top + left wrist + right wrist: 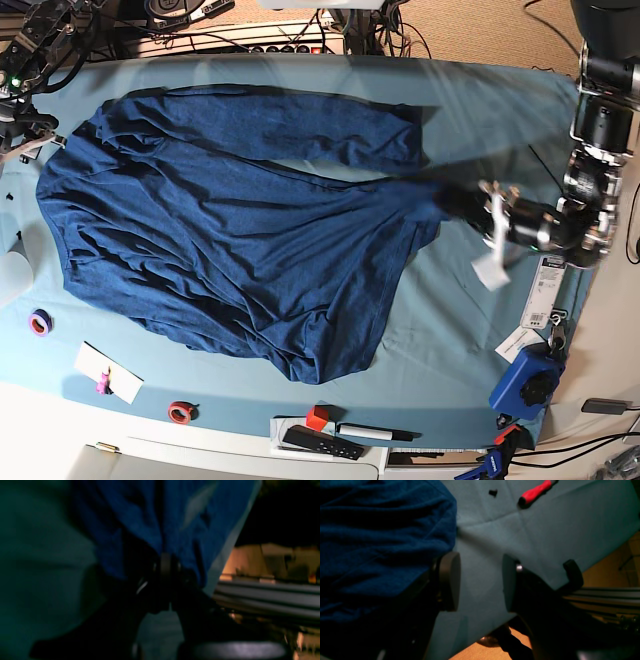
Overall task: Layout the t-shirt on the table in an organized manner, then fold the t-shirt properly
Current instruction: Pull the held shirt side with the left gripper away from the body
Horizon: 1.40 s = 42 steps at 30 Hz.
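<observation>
Teal-draped counter carries the navy t-shirt, spread rumpled across it; left gripper pinches its edge, while right gripper is half open, holding nothing, beside the fabric.

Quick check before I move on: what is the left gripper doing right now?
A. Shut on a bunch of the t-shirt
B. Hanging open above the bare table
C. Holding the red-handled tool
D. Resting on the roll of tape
A: in the left wrist view the left gripper is pinched shut on a gathered fold of the t-shirt, and the base view shows that arm at the shirt's edge.
</observation>
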Motion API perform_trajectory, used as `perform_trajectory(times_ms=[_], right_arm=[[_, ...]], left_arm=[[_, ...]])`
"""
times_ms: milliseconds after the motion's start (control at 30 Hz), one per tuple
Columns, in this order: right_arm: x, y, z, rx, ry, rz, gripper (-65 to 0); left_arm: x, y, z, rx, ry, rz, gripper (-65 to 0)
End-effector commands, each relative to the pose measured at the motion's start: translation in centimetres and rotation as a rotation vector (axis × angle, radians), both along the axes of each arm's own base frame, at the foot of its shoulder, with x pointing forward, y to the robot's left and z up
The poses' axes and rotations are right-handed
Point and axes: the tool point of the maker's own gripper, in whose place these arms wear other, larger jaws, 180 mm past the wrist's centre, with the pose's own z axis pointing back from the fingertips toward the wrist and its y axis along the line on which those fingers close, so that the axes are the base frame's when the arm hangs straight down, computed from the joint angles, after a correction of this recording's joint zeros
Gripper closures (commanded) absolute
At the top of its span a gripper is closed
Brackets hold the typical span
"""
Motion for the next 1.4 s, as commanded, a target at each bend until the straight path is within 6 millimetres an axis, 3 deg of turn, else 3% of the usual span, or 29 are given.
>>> perform_trajectory(times_ms=[0, 167, 533, 567, 667, 733, 933, 1033, 1167, 1267, 1367], right_arm=[[0.6, -0.6, 1.7, -0.047, -0.036, 0.01, -27.1], [0.6, -0.6, 1.7, -0.046, -0.036, 0.01, -27.1], [0.6, -0.6, 1.7, -0.047, -0.036, 0.01, -27.1], [0.6, -0.6, 1.7, -0.046, -0.036, 0.01, -27.1], [0.6, -0.6, 1.7, -0.046, -0.035, 0.01, -27.0], [0.6, -0.6, 1.7, -0.047, -0.036, 0.01, -27.1], [0.6, -0.6, 1.7, -0.046, -0.035, 0.01, -27.1], [0.6, -0.6, 1.7, -0.046, -0.035, 0.01, -27.1], [0.6, -0.6, 1.7, -0.046, -0.035, 0.01, -27.0], [0.6, -0.6, 1.7, -0.046, -0.035, 0.01, -27.0], [0.6, -0.6, 1.7, -0.043, -0.039, 0.012, -27.1]], left_arm=[[1.5, 0.8, 1.9, -0.022, -0.056, 0.032, 0.0], [2.1, 1.9, 2.6, -0.04, -0.079, 0.086, 0.0], [-2.0, 1.9, -1.1, -0.036, 0.043, 0.088, 0.0], [-2.0, 1.8, -1.1, -0.037, 0.043, 0.088, -3.4], [-2.0, 1.9, -1.1, -0.036, 0.042, 0.088, -26.2], [-2.0, 2.0, -1.2, -0.027, 0.043, 0.086, -36.1], [-1.6, 2.3, -1.0, -0.018, 0.026, 0.096, -36.8], [-0.1, 3.3, 1.0, -0.073, -0.033, 0.17, -36.6], [1.1, 6.5, 3.6, -0.1, -0.139, 0.296, -31.4], [0.0, 8.3, 5.2, -0.094, -0.213, 0.357, -29.1], [-2.3, 8.0, 5.6, -0.07, -0.253, 0.351, -29.1]])
